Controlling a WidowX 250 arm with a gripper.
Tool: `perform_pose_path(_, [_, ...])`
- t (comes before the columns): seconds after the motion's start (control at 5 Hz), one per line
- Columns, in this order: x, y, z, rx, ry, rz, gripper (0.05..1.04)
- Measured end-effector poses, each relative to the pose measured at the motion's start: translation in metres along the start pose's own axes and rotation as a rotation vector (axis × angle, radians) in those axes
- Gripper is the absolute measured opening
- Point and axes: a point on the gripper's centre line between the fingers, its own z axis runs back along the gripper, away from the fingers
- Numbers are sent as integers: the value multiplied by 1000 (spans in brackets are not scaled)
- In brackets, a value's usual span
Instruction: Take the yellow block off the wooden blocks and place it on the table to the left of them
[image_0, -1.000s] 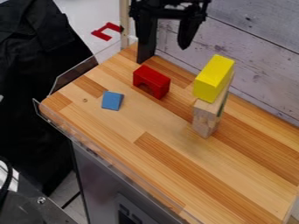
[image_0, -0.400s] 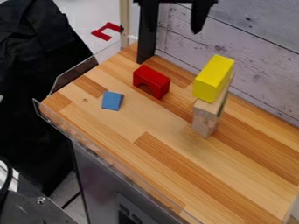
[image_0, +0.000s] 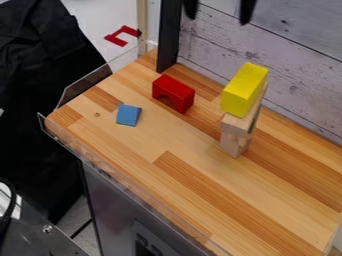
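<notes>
At the top edge of the camera view, the two black fingers of the gripper (image_0: 219, 14) hang apart with nothing between them, above and behind the blocks. A yellow block (image_0: 244, 90) lies on top of a stack of plain wooden blocks (image_0: 236, 136) at the right of centre. Left of the stack, a red arch block (image_0: 174, 93) stands on the wooden surface. Farther left a small blue block (image_0: 128, 115) lies by itself. The gripper touches none of them.
The wooden table (image_0: 180, 175) has a clear plastic rim (image_0: 120, 182) along its front left. A black post (image_0: 169, 37) stands at the back corner beside the whitewashed plank wall (image_0: 300, 65). Beyond the table's left lies a red bracket-shaped piece (image_0: 118, 38).
The gripper has moved up and slightly right, mostly out through the top edge. The blocks have kept their places.
</notes>
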Motion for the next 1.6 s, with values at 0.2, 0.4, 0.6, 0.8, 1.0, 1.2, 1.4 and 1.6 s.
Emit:
perform_pose_path(0.2, [-4,-9,-7,5,64,-150,999])
perform_pose_path(0.4, [-9,-19,-12,37,105,-214,999])
perform_pose_path(0.6, [-10,-21,-13,40,107,-220,999])
perform_pose_path(0.8, [-11,-22,-23,48,137,-204,999])
perform_pose_path(1.0, [-14,-27,-27,58,144,-202,999])
perform_pose_path(1.2, [-13,-31,-33,64,147,-173,999])
perform_pose_path(1.4, [-16,-33,-40,71,159,-148,999])
perform_pose_path(1.6, [-16,-33,-50,81,182,-130,999])
